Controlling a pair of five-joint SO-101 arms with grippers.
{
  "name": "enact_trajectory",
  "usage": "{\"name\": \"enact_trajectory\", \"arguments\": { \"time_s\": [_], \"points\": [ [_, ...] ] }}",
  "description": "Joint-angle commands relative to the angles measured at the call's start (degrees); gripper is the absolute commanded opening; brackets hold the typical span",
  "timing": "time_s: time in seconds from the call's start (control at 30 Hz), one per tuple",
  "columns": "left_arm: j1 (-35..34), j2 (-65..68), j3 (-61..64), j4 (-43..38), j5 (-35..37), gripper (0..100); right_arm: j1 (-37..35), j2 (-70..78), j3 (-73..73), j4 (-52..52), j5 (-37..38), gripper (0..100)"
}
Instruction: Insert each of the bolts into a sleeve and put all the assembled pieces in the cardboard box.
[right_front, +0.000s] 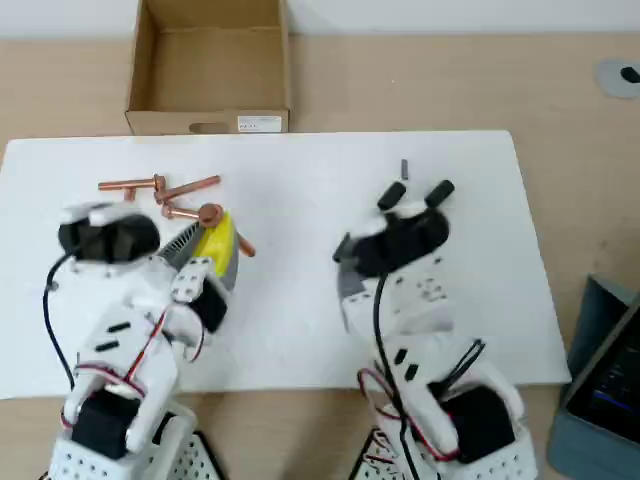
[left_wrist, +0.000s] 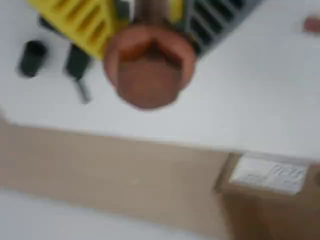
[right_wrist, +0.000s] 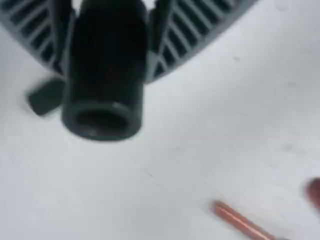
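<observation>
My left gripper (right_front: 216, 243) (left_wrist: 150, 15), with one yellow and one grey finger, is shut on a copper bolt (right_front: 212, 215) (left_wrist: 149, 67) whose round head faces the left wrist camera. Several more copper bolts (right_front: 160, 190) lie loose on the white mat just beyond it. My right gripper (right_front: 398, 218) (right_wrist: 107, 20) is shut on a black sleeve (right_wrist: 102, 75), open end outward, just above the mat. Two more black sleeves lie beside it. Both loose sleeves (right_front: 415, 193) show close together ahead of the right arm. The cardboard box (right_front: 210, 70) stands open at the back left.
A white mat (right_front: 300, 320) covers the wooden table. A thin dark pin (right_front: 404, 168) lies beyond the sleeves. A dark device (right_front: 605, 385) sits at the right edge, and a grey grommet (right_front: 620, 75) at the back right. The mat's middle separates the two arms.
</observation>
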Motion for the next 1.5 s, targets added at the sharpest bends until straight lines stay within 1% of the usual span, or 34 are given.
{"name": "enact_trajectory", "arguments": {
  "time_s": [0.0,0.17,0.27,0.4,0.57,0.8,0.97,1.47],
  "points": [
    [2.4,-2.7,-1.1,-0.9,0.4,0,-5.1,-6.4,3.0,-2.5,-0.1,0.9],
    [5.1,-2.3,-4.5,-1.2,1.1,0,-11.1,-13.1,5.9,-2.7,0.0,0.9],
    [6.7,-2.3,-6.2,-1.2,4.7,0,-13.8,-14.5,6.3,-2.7,0.1,0.9],
    [8.2,-2.3,-8.4,-1.2,8.1,0,-16.0,-14.9,7.8,-3.1,3.9,0.9],
    [9.1,-2.3,-10.3,-1.0,8.4,0,-16.0,-14.9,10.6,-7.6,8.4,0.9],
    [10.0,-2.2,-10.9,-0.8,8.2,0,-15.9,-14.9,12.4,-11.7,11.5,0.9],
    [9.7,-2.2,-10.5,-0.8,4.3,0,-15.8,-14.9,11.9,-13.1,14.2,0.9],
    [10.0,-2.2,-7.6,-0.7,4.0,0,-15.7,-14.9,9.4,-13.3,14.6,0.9]
  ]
}}
